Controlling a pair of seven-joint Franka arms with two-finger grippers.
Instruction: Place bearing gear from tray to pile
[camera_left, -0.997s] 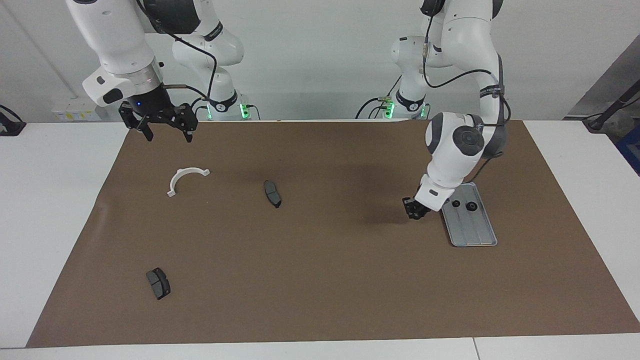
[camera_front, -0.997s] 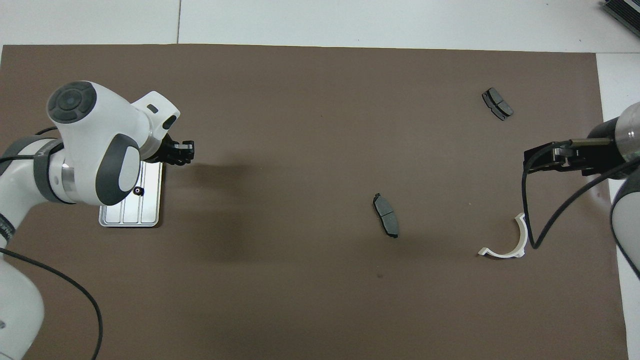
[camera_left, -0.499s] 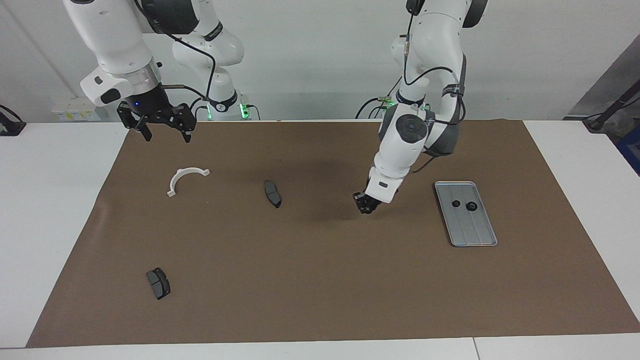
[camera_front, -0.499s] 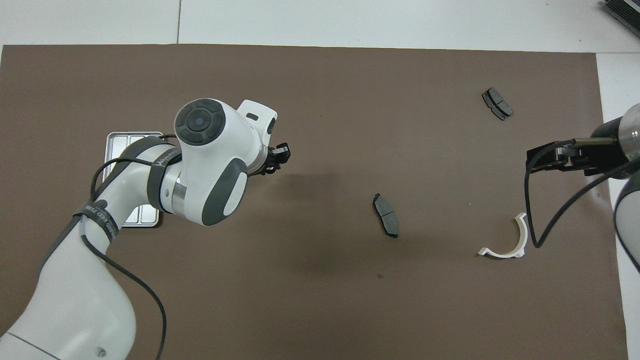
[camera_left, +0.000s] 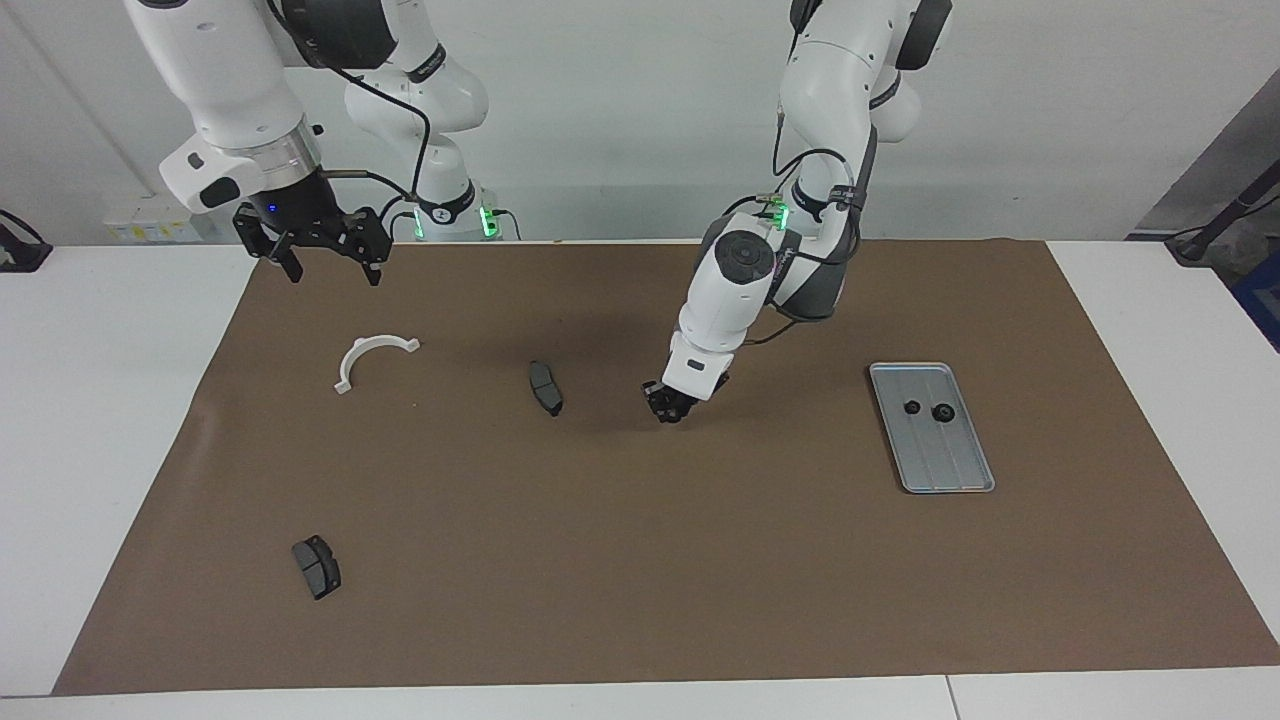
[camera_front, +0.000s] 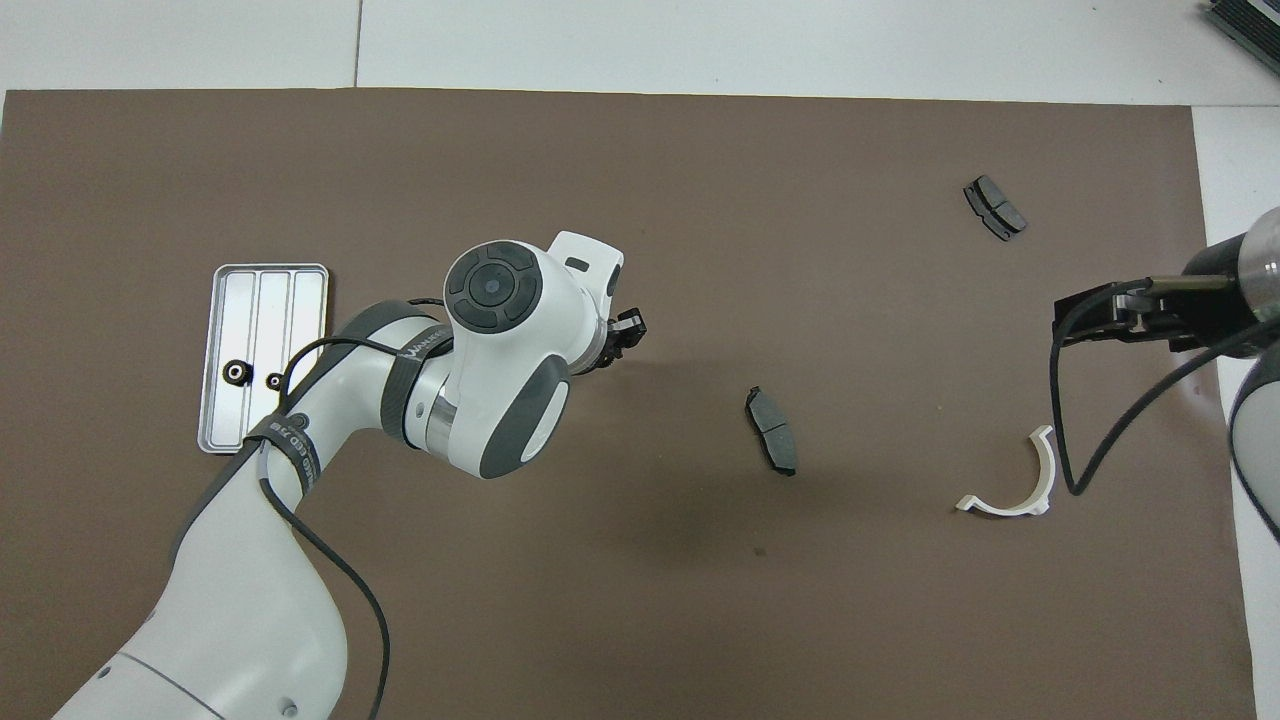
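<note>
Right fingers (camera_left: 297, 268) are spread wide and hold nothing, up over the mat (camera_left: 640, 560) at the right arm's end of the bench; that arm waits. Left fingers (camera_left: 660, 402) hang low over the mat between the tray (camera_left: 950, 465) and a pad (camera_left: 545, 387); they are partly open, but I cannot tell whether they are gripping anything. Two gears (camera_left: 912, 407) (camera_left: 942, 411) lie side by side in the tray. The bracket (camera_left: 365, 352) and a second pad (camera_left: 316, 566) lie toward the right arm's end.
</note>
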